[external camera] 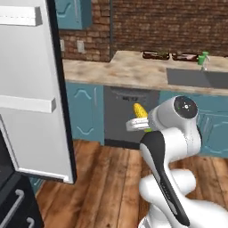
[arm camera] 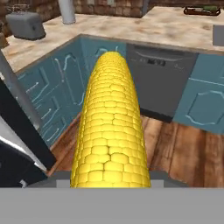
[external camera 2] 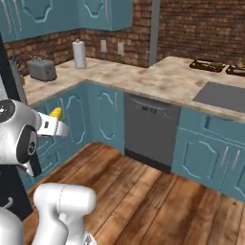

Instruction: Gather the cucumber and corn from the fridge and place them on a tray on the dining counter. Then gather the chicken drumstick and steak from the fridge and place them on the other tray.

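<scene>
The corn (arm camera: 111,127), a bright yellow cob, fills the middle of the hand view and points away from the hand. My gripper (arm camera: 111,177) is shut on its near end. In the base views the corn (external camera: 140,110) (external camera 2: 56,113) sticks up out of the gripper (external camera: 136,124) (external camera 2: 53,125) in mid-air, above the wooden floor. The fridge (external camera: 13,200) is at the left, its door (external camera: 31,89) swung open with the pale inner side facing me. Two dark trays (external camera: 156,55) (external camera: 185,56) sit at the back of the beige stone counter (external camera: 120,71). One tray (arm camera: 201,9) holds something dark green, too small to name.
A sink (external camera: 196,78) and a green bottle (external camera: 204,60) are on the counter near the trays. A grey dishwasher (external camera 2: 150,129) sits under it between teal cabinets. A toaster (external camera 2: 42,69) and a paper towel roll (external camera 2: 79,53) stand on the left counter run. Wooden floor (external camera 2: 143,196) lies open ahead.
</scene>
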### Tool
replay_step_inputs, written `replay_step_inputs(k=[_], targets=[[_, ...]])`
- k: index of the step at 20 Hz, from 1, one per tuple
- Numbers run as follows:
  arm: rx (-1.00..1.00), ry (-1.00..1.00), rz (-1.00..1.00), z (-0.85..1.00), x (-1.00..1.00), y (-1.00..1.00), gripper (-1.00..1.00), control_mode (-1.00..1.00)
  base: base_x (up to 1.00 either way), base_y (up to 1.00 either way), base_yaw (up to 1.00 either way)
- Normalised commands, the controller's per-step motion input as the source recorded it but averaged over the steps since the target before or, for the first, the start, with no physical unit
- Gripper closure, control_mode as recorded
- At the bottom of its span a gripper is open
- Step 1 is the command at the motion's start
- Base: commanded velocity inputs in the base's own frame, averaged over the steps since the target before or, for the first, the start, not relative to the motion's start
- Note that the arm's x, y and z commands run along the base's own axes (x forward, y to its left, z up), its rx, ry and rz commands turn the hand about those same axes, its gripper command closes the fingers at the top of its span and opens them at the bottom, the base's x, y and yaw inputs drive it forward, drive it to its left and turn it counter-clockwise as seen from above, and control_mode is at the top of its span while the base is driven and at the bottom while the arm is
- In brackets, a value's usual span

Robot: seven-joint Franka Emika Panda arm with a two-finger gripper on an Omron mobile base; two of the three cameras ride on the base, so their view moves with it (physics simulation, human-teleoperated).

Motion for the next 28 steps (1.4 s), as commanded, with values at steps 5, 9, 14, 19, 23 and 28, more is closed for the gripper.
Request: replay_step_inputs(k=[5, 9, 14, 19, 23, 28], targets=[[0.00, 0.00, 0.00, 0.00, 0.00, 0.00, 1.00, 1.00, 0.05, 0.00, -0.86], [0.00, 0.00, 0.00, 0.00, 0.00, 0.00, 1.00, 1.00, 0.13, 0.00, -0.84], [0.00, 0.00, 0.00, 0.00, 0.00, 0.00, 1.00, 1.00, 0.62, 0.19, -0.69], [0.00, 0.00, 0.00, 0.00, 0.00, 0.00, 1.00, 1.00, 0.96, 0.51, -0.59], [0.00, 0.00, 0.00, 0.00, 0.00, 0.00, 1.00, 1.00, 0.71, 0.41, -0.69], [0.00, 0.00, 0.00, 0.00, 0.00, 0.00, 1.00, 1.00, 0.50, 0.32, -0.78]])
